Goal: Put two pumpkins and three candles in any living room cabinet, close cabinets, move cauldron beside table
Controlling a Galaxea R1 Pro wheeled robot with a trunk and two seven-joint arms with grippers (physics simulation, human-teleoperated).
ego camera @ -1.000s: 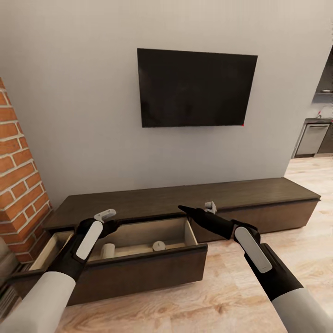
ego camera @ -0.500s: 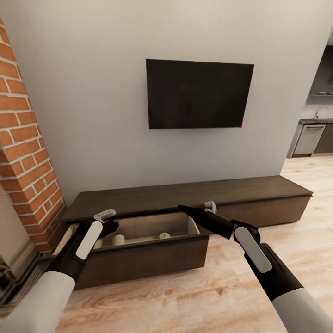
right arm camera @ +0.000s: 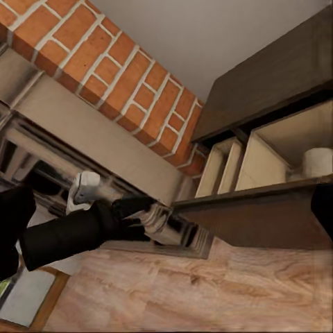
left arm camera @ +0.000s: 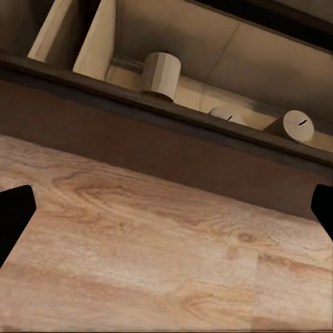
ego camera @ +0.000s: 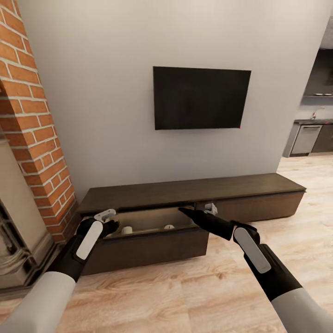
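- Cabinet (ego camera: 185, 194) against the wall; one drawer (ego camera: 148, 245) stands pulled out, three candles (left arm camera: 161, 72) lying inside it.
- Left pincer (ego camera: 107, 221) just off the drawer front, fingers apart, empty.
- Right pincer (ego camera: 196, 212) over the drawer's corner; cannot tell if apart or together.
- Risk: drawer left open and forgotten; a hard shove could roll the candles.
- Risk: right arm snagging the drawer edge.

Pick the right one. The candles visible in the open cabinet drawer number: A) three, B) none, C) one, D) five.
A: the left wrist view shows three candles inside the pale interior of the open drawer of the cabinet.
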